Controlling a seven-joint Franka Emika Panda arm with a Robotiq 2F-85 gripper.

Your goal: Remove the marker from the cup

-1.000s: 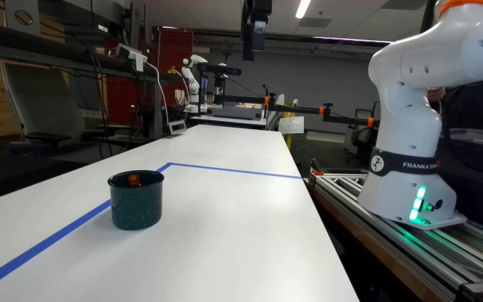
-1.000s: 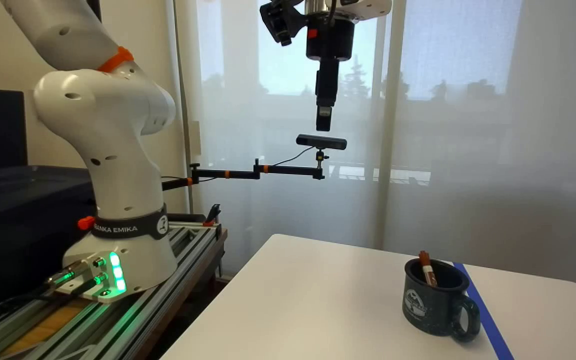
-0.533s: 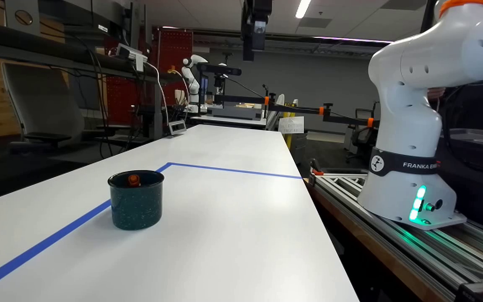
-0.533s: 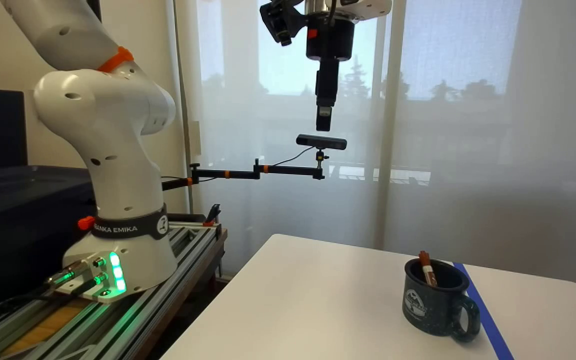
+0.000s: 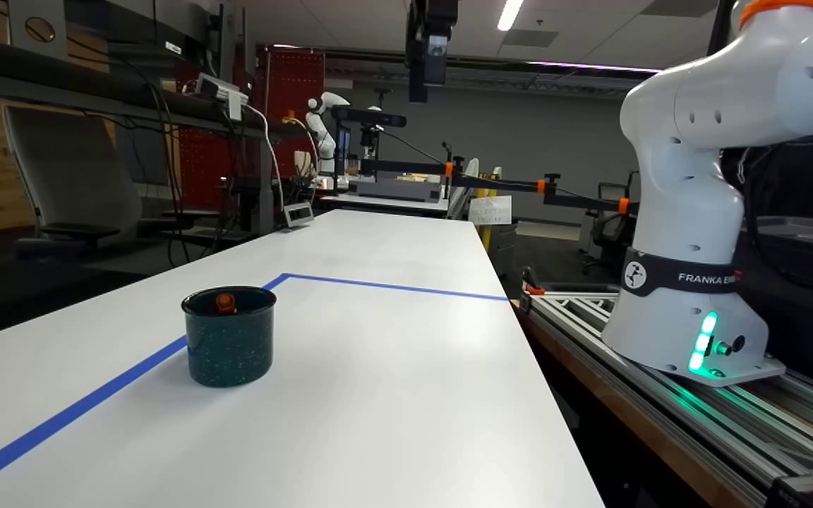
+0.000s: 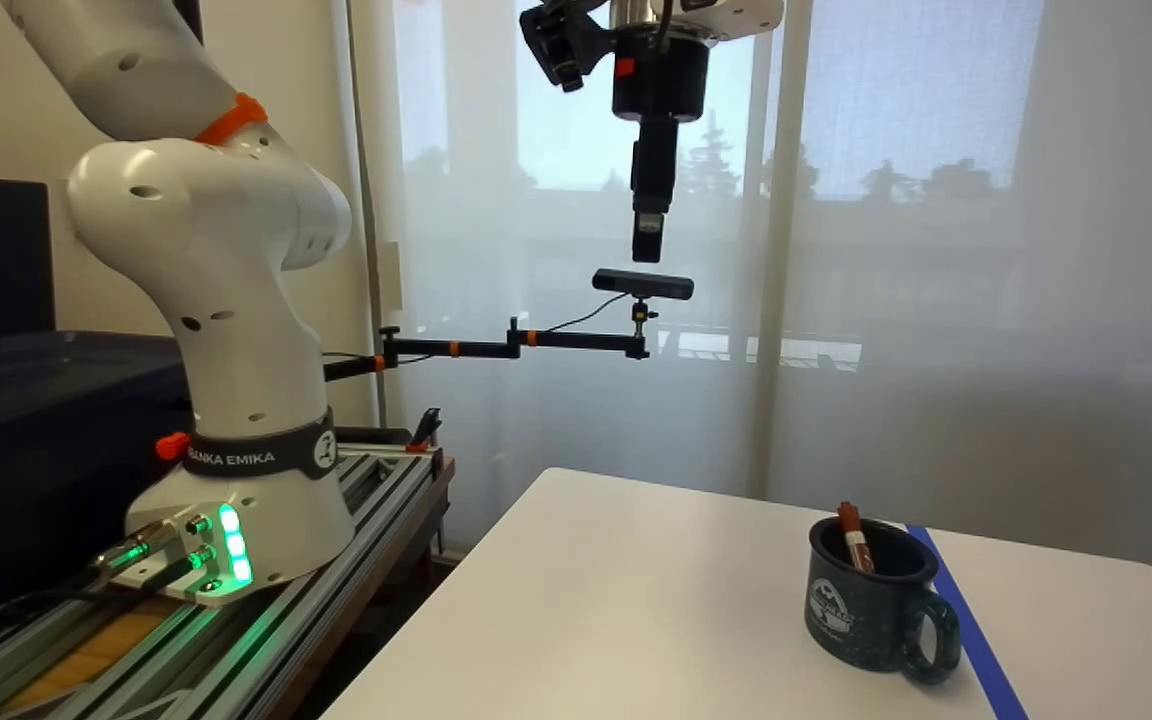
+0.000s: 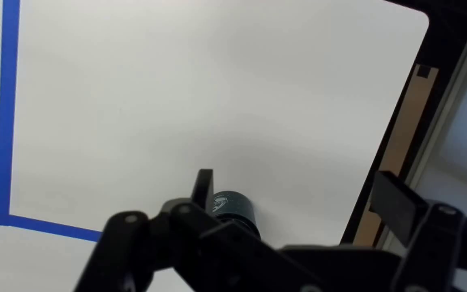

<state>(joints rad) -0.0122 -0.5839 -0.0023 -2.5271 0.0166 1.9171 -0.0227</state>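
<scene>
The dark teal-green cup (image 5: 230,347) stands upright on the white table; its handle and white print show in an exterior view (image 6: 871,625). The marker (image 6: 856,540) leans inside the cup, its red-orange end above the rim and a paler band below. Only its orange end (image 5: 225,304) shows in an exterior view. My gripper (image 6: 647,245) hangs high above the table, pointing down, well apart from the cup. In the wrist view my gripper (image 7: 294,184) is wide open and empty. The cup (image 7: 235,207) shows partly behind one finger there, and the marker is hidden.
Blue tape (image 7: 6,121) marks lines on the white table (image 5: 378,367), one running close by the cup. A camera on a jointed black bar (image 6: 576,341) reaches out beyond the table's edge. The arm's base (image 6: 236,530) stands on a metal-railed bench beside the table.
A hand behind the arm in an exterior view has gone out of sight. The arm, gripper, cup and marker have not visibly moved.
</scene>
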